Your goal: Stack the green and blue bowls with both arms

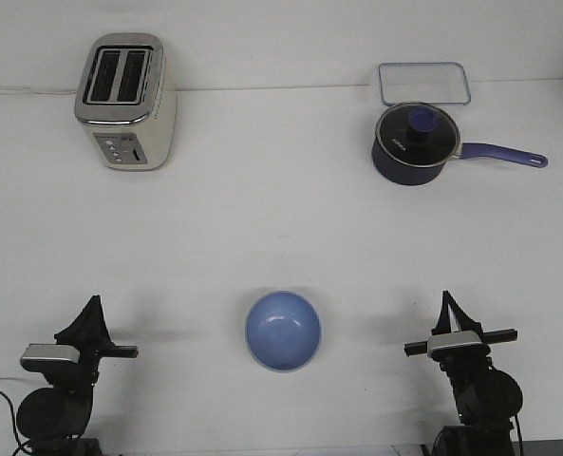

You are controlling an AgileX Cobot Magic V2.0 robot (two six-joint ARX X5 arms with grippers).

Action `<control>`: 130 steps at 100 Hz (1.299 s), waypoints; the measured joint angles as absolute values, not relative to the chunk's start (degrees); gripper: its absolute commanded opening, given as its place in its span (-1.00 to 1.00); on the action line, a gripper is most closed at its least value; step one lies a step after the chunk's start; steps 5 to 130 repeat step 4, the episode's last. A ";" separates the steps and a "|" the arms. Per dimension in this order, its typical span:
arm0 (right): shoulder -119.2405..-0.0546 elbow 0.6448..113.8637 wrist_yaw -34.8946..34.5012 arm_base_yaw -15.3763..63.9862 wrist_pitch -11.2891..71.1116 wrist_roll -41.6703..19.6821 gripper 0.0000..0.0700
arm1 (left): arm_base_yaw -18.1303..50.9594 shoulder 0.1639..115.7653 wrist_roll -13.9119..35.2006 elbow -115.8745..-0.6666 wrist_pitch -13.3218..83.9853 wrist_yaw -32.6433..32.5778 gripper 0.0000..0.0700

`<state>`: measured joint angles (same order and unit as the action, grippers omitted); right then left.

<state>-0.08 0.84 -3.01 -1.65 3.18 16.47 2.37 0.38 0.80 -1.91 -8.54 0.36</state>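
The light blue bowl (283, 330) stands upright on the white table, near the front edge, midway between my two arms. No separate green bowl shows; a thin pale edge runs under the blue bowl's near rim, and I cannot tell what it is. My left gripper (92, 304) is at the front left, well left of the bowl, its thin fingers meeting in a point and holding nothing. My right gripper (446, 299) is at the front right, well right of the bowl, fingers also together and empty.
A cream and silver toaster (126, 102) stands at the back left. A dark navy saucepan (414, 144) with a glass lid and a purple handle pointing right stands at the back right, with a clear rectangular tray (423, 84) behind it.
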 measured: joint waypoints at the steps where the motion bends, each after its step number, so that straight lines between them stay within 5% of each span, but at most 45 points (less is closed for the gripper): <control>1: -0.08 0.84 -3.01 -1.65 3.18 16.47 -1.00 | 2.37 0.38 0.80 -1.91 -8.54 0.36 -0.97; 130: -0.08 0.84 -3.01 -1.65 3.18 16.47 -1.00 | 2.37 0.38 0.80 -1.91 -8.54 0.36 -0.97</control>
